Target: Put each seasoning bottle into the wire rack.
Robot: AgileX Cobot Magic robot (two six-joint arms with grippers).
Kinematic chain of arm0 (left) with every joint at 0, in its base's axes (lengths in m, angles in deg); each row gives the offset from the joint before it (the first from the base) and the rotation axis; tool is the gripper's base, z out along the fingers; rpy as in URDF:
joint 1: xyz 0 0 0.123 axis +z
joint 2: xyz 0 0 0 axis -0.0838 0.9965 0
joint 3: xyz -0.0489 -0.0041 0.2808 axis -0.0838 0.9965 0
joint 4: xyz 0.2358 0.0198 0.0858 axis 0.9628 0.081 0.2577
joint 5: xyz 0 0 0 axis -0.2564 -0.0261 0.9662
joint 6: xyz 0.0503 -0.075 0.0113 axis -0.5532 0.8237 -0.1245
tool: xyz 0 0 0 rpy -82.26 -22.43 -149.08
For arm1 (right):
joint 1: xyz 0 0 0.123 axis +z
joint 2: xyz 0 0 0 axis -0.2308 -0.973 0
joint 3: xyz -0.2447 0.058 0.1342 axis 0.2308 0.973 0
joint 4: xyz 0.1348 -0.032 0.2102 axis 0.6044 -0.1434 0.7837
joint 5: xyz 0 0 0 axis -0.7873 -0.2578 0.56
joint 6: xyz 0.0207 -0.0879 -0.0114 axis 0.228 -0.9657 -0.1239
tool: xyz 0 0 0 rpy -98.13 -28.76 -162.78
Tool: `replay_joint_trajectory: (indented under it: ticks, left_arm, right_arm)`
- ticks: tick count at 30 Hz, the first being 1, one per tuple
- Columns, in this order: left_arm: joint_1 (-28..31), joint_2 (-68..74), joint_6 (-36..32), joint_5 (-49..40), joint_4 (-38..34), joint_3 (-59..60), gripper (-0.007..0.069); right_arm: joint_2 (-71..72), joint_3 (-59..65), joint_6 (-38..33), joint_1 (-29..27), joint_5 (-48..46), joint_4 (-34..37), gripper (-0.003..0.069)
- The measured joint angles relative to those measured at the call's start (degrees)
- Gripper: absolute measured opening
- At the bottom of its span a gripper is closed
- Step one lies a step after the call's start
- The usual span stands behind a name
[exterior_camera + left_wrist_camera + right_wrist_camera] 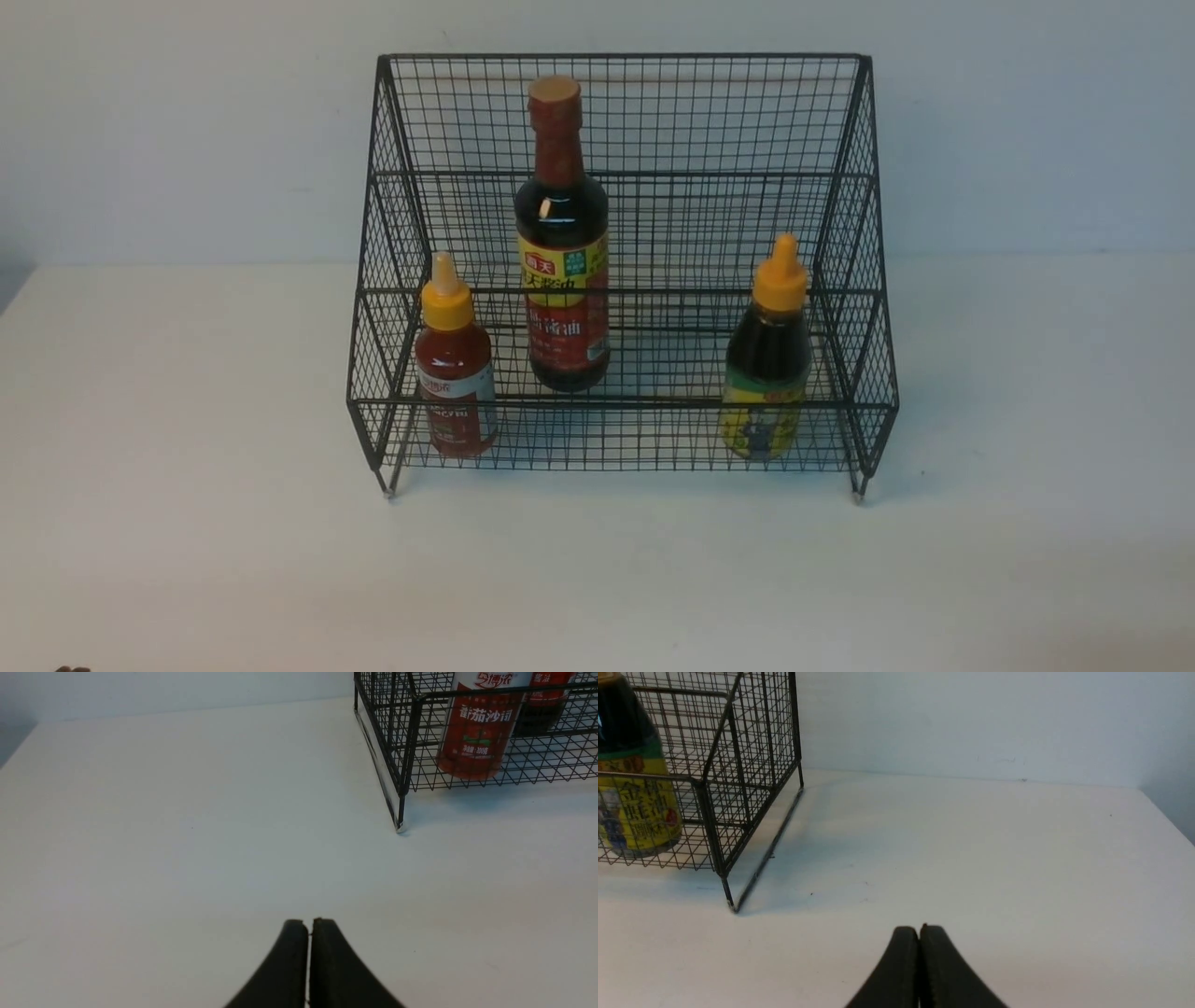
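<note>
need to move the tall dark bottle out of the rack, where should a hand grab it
Grip the tall dark bottle at its narrow neck just under the brown cap, coming down from above. It stands upright on the rack's stepped shelf behind a front rail, so the mesh blocks a low frontal reach, while the top is open.

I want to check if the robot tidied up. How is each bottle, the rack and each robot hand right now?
Tall dark bottle: upright, on the rack's upper step.
Small red bottle: upright, lower tier.
Small dark bottle: upright, lower tier.
Wire rack: standing on its feet.
Left gripper: shut, empty.
Right gripper: shut, empty.
</note>
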Motion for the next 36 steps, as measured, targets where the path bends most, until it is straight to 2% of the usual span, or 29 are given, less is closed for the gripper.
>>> replay_joint_trajectory:
  ticks: [36]
  left_arm:
    - [0.0, 0.0, 0.0, 0.0, 0.0, 0.0, -0.0005]
  right_arm:
    - [0.0, 0.0, 0.88, -0.02, -0.07, 0.0, -0.0015]
